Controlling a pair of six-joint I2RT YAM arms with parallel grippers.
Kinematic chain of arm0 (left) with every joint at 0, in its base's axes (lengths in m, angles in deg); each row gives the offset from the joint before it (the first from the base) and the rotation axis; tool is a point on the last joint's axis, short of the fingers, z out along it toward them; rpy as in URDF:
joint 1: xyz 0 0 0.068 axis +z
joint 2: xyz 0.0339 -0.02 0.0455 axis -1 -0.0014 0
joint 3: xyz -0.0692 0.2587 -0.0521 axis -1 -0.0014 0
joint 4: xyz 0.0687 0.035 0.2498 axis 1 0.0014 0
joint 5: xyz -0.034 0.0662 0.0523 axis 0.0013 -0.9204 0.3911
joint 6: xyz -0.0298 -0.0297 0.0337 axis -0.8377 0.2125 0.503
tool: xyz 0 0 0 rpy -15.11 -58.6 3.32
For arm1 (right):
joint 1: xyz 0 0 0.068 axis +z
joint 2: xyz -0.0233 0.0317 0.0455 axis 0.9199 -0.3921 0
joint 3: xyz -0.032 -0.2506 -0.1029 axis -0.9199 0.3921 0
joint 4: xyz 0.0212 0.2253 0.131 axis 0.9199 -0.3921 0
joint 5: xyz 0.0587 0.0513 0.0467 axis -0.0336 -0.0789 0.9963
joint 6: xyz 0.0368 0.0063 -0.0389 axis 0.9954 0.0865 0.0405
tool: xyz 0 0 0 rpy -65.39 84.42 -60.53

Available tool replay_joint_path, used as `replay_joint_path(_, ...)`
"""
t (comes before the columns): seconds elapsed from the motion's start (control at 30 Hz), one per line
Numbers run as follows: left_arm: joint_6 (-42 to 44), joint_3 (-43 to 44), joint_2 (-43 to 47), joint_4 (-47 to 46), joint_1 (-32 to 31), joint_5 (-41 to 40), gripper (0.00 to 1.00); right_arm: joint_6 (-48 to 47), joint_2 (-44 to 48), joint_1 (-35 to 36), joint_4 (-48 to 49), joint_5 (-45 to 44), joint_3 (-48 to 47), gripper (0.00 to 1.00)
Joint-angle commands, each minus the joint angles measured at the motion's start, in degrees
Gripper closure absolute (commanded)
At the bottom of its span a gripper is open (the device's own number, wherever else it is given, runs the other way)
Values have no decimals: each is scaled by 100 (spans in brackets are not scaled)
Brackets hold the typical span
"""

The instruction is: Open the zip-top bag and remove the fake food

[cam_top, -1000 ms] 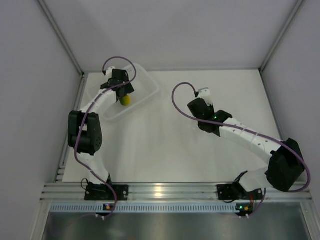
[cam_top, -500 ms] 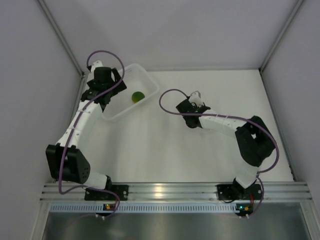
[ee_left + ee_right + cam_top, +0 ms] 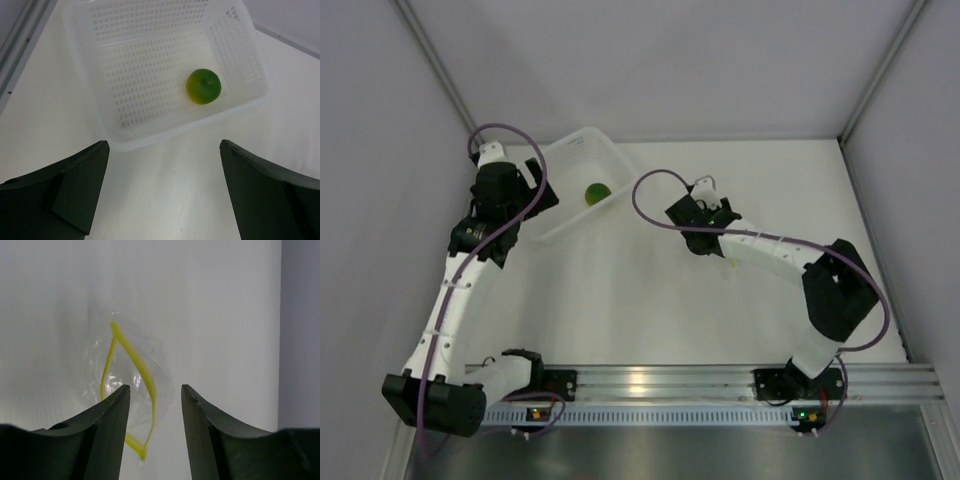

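Judging by the ball [image 3: 203, 86] lying loose in the white basket [image 3: 150, 140], the job looks all but done. The bag [image 3: 131, 371] sits empty on the bench [image 3: 165, 200], its yellow zip gaping, just past the right pincer [image 3: 153, 392], part open on nothing. Nearby, the left pincer [image 3: 162, 146] hangs wide open, empty. A second ago it hung open over the basket; it has since drawn back leftwards.

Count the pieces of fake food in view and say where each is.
1. The fake food lies inside the white basket, toward one side wall. The zip-top bag looks empty, though its crinkles could hide something.
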Motion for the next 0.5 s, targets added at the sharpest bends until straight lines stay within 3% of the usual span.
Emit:
replay_joint_path(0.0, 229, -157, 298, 333, 31, 175, 2, 188, 909, 85, -136, 105, -142, 53)
replay_joint_path(0.2, 387, -359, 930, 579, 31, 386, 2, 188, 2289, 24, -14, 605, 385, 30)
replay_joint_path(0.27, 518, -517, 1141, 597, 31, 544, 2, 170, 2991, -20, 222, 781, 815, 7)
replay_joint_path(0.3, 545, -604, 1256, 588, 31, 605, 2, 153, 3246, -29, 276, 808, 947, 1)
replay_joint_path(0.47, 686, -1079, 2029, 562, 31, 458, 2, 109, 4794, -125, 286, 730, 1493, 1)
